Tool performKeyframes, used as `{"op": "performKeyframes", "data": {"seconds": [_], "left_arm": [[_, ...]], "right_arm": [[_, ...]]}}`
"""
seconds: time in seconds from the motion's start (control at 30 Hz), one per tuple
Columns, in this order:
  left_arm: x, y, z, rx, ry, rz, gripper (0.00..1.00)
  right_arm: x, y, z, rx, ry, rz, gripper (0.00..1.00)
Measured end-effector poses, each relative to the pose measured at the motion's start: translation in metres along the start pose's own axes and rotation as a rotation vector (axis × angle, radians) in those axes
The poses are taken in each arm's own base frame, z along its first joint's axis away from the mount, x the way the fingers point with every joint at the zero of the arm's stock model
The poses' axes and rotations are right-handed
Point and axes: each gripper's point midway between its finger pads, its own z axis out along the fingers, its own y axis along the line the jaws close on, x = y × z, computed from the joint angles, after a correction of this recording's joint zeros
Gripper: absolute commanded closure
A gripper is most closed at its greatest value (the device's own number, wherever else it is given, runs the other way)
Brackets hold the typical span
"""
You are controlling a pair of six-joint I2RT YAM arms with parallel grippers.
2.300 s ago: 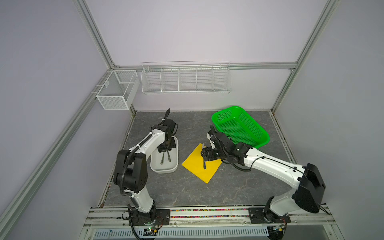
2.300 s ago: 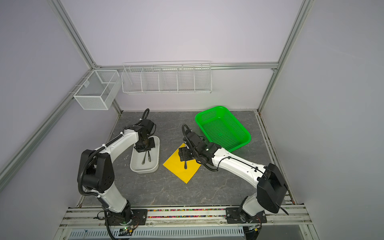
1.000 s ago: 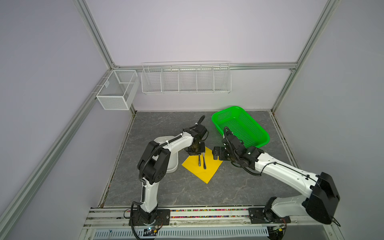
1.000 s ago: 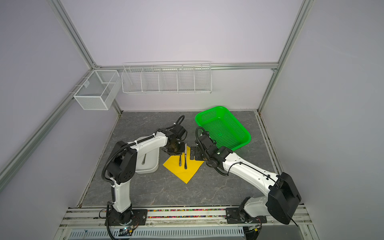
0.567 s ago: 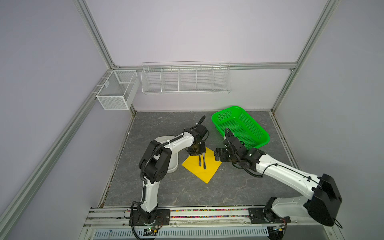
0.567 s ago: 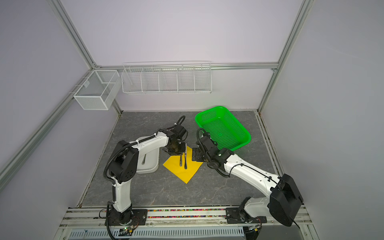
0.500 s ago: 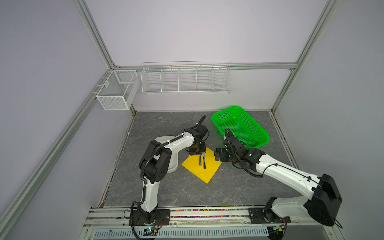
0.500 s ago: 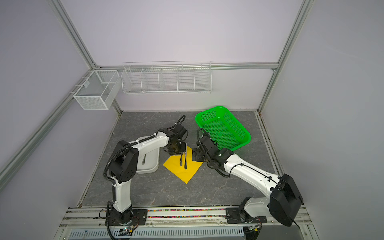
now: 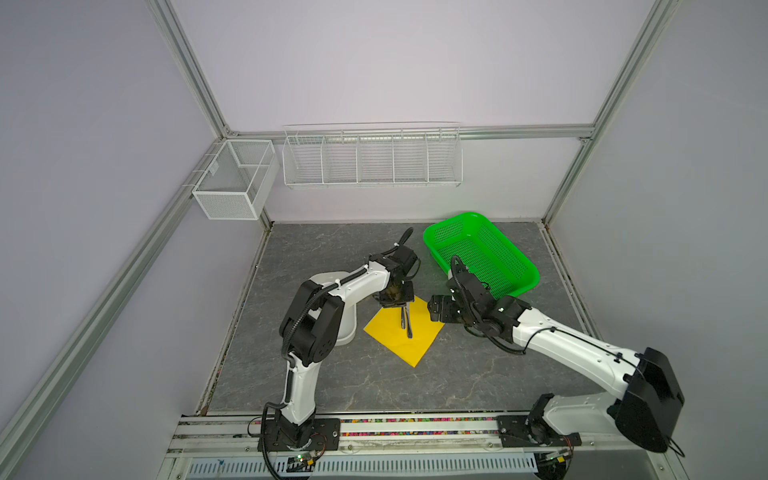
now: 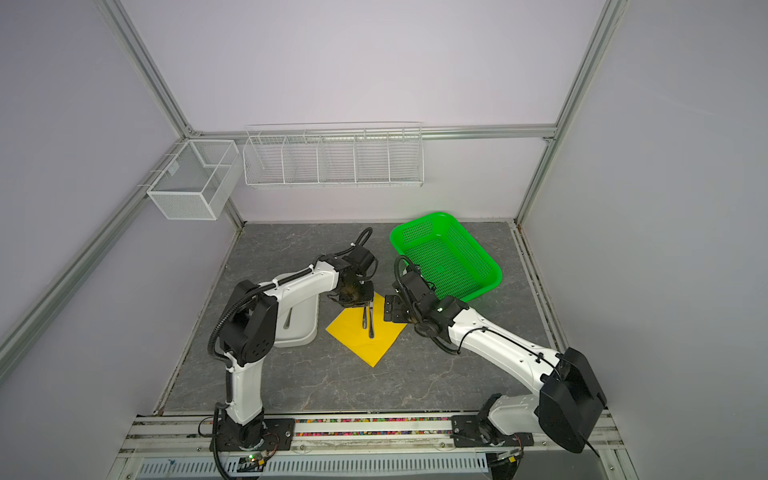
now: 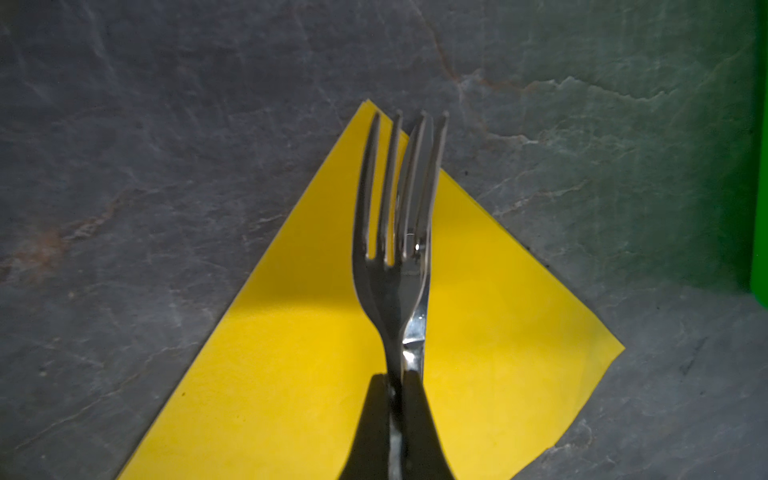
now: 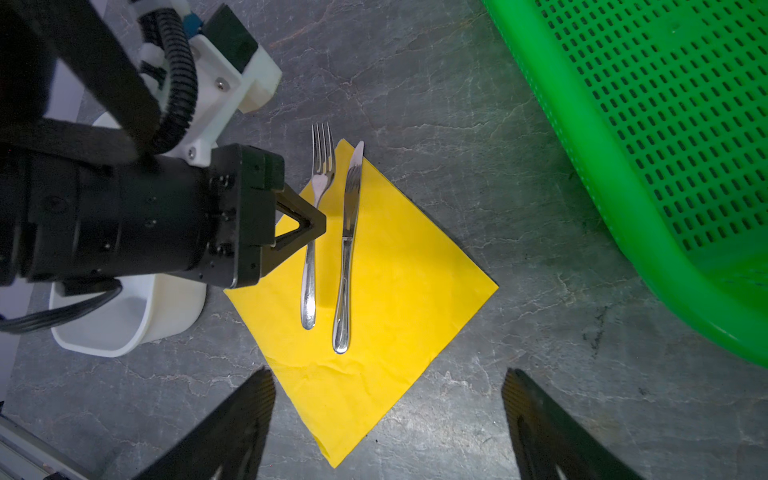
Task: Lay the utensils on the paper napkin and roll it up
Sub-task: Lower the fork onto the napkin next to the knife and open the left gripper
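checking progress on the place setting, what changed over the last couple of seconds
The left gripper left the tray and swung right over the napkin, shut on the fork. The right gripper backed slightly right, off the napkin, and is open; the knife lies there. Napkin, tray and basket stayed put.

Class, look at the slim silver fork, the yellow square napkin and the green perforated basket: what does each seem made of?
The slim silver fork: probably polished steel, mirror-bright highlights. The yellow square napkin: thin matte paper, faintly creased near one corner. The green perforated basket: likely moulded plastic, glossy, even rows of holes.
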Motion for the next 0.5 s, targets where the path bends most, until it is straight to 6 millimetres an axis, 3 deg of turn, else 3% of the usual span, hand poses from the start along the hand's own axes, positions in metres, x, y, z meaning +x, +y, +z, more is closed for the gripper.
{"op": "performKeyframes", "data": {"seconds": [0.5], "left_arm": [[0.005, 0.005, 0.016, -0.026, 0.033, -0.026, 0.94]], "right_arm": [[0.001, -0.001, 0.000, 0.005, 0.003, -0.001, 0.11]]}}
